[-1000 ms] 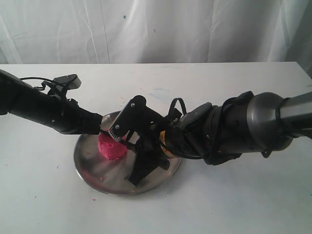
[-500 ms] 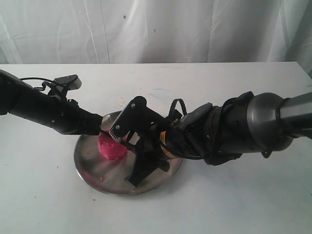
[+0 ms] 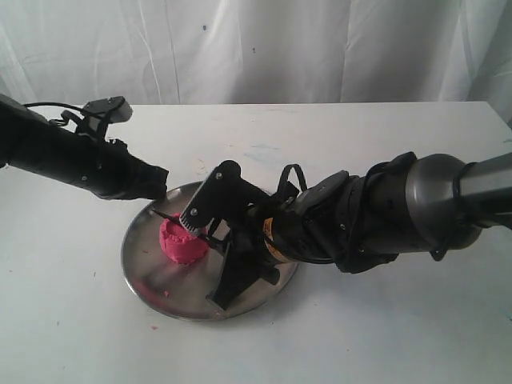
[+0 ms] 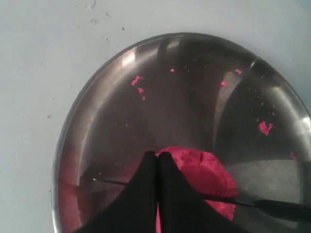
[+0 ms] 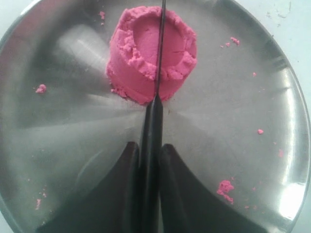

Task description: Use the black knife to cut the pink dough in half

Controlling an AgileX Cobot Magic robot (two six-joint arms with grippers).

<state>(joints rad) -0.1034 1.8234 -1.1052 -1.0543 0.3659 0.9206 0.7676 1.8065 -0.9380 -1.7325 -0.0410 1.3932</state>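
The pink dough (image 3: 182, 242) (image 5: 136, 63) (image 4: 206, 167) is one stubby cylinder with a rimmed top, standing on the steel plate (image 3: 140, 268). My right gripper (image 3: 214, 237) (image 5: 150, 148) is shut on the handle of the black knife (image 5: 152, 121). The knife's thin blade (image 3: 166, 217) (image 4: 112, 182) lies across the middle of the dough's top, its tip past the far side. My left gripper (image 3: 160, 188) (image 4: 156, 158) is shut and empty, hovering above the plate's rim, apart from the dough.
Pink crumbs (image 5: 226, 188) are scattered over the plate (image 5: 48, 126) (image 4: 97, 111). The plate sits on a white table (image 3: 384, 336) with a white curtain behind. My bulky right arm (image 3: 384, 212) stretches across the plate's right side.
My left gripper has drawn back straight up, away from the dough's edge. The right gripper and knife have hardly moved.
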